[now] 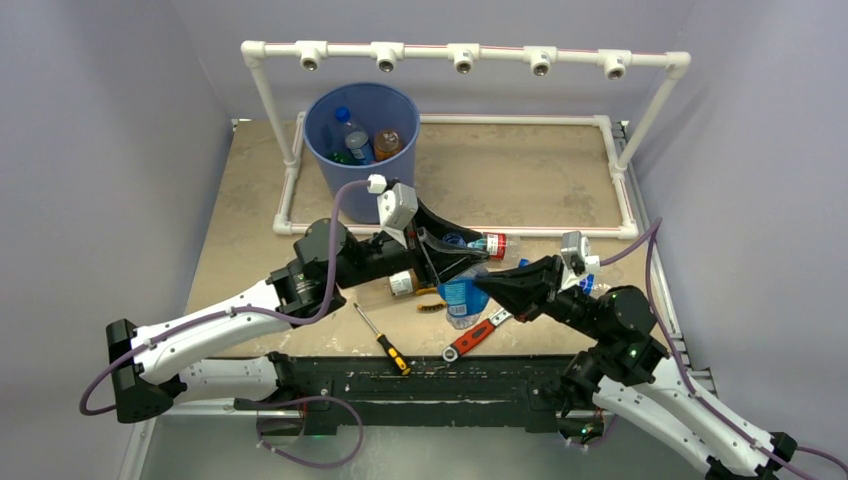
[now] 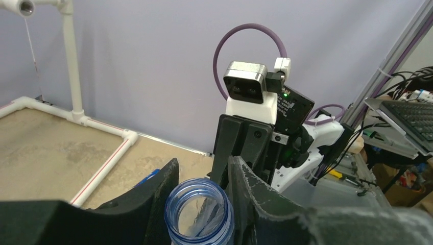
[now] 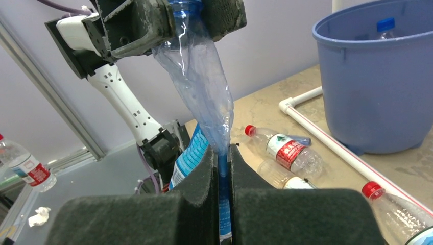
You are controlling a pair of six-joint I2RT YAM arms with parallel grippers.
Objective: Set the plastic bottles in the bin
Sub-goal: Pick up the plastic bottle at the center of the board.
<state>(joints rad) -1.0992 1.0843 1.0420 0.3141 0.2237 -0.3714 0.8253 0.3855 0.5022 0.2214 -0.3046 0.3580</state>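
Pinching crushed blue bottle (image 3: 204, 87): left claw (image 2: 202, 177) neck, right claw (image 3: 223, 155) middle, hidden.

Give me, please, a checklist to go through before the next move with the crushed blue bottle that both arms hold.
1. Left pincer shut on the neck of the blue bottle: ok.
2. Right pincer let go, so that one pincer alone carries the bottle: not ok, it is shut on the middle.
3. Room in the bin: ok, the bottles inside lie below its rim.
4. Clearance over the white pipe frame on the way to the bin: cannot tell.
5. Liquid in the uncapped bottle: cannot tell.
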